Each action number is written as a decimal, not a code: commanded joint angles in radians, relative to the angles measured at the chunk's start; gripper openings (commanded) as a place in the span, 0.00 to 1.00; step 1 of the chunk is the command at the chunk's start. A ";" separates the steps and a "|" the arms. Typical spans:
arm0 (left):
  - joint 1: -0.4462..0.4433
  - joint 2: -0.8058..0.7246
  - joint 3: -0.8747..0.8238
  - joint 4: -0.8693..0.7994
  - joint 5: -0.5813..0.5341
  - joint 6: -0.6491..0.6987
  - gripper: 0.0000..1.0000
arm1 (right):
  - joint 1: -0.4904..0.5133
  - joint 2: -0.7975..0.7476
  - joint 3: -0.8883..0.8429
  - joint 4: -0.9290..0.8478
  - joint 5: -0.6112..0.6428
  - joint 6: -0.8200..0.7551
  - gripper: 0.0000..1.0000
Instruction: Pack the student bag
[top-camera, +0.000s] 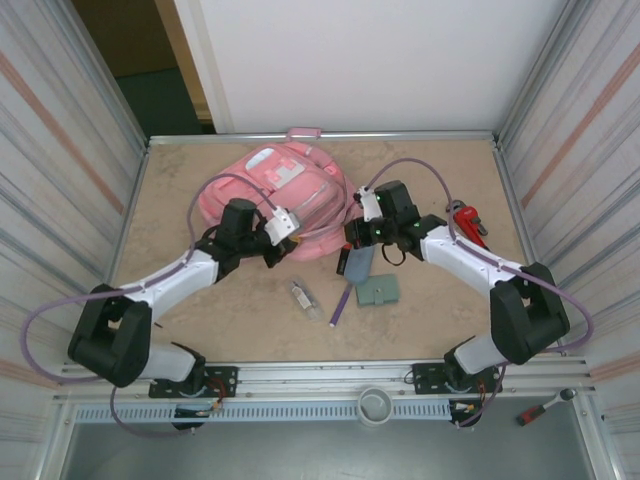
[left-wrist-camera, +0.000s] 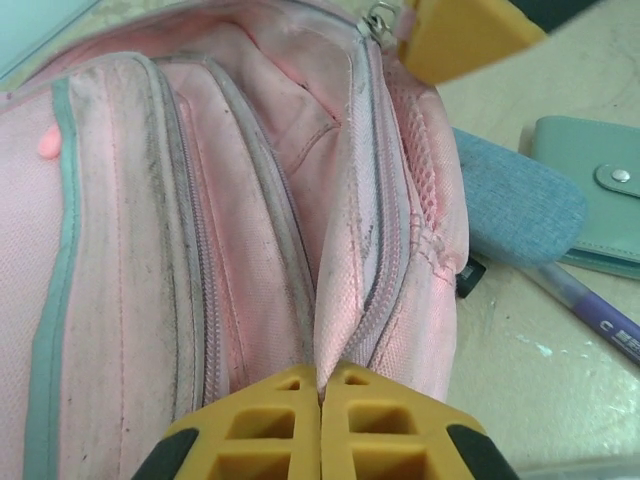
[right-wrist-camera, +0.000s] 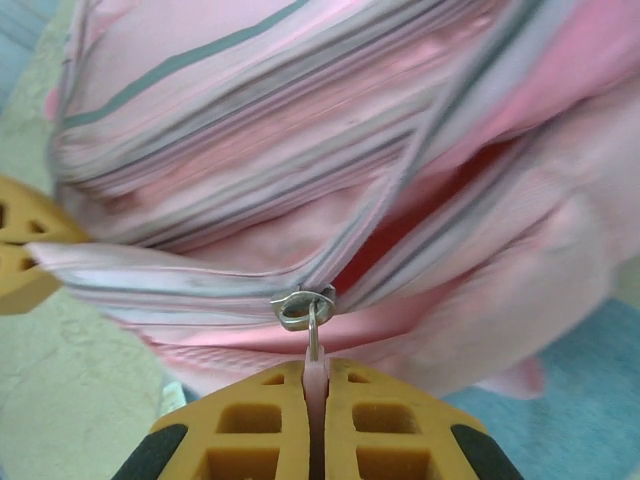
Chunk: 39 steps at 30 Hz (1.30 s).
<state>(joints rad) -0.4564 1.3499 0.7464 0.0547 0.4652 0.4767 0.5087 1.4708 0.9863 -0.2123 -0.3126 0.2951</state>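
Risk: right jaws pinch the zip pull (right-wrist-camera: 312, 338), left jaws clamp the pink backpack (left-wrist-camera: 250, 220) rim; yanking could slip that tab.

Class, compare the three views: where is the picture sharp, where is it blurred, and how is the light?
Top external: even, soft light, no glare, the student bag sharp. Left wrist: bag seams crisp, but the yellow finger at the top edge is blurred. Right wrist: the zip pull is sharp, while fabric toward the upper right smears out of focus.
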 joint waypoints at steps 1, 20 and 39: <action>0.048 -0.053 -0.025 -0.010 0.024 0.030 0.00 | -0.054 -0.036 0.058 -0.152 0.169 0.000 0.00; -0.055 -0.043 0.074 -0.055 0.061 -0.028 0.68 | 0.034 -0.012 0.054 0.011 -0.222 0.015 0.00; -0.110 0.273 0.346 -0.269 0.106 0.023 0.39 | 0.048 -0.066 0.005 0.038 -0.260 -0.019 0.00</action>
<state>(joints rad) -0.5587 1.6081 1.0496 -0.1772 0.5575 0.4747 0.5442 1.4670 0.9951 -0.2405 -0.5076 0.3027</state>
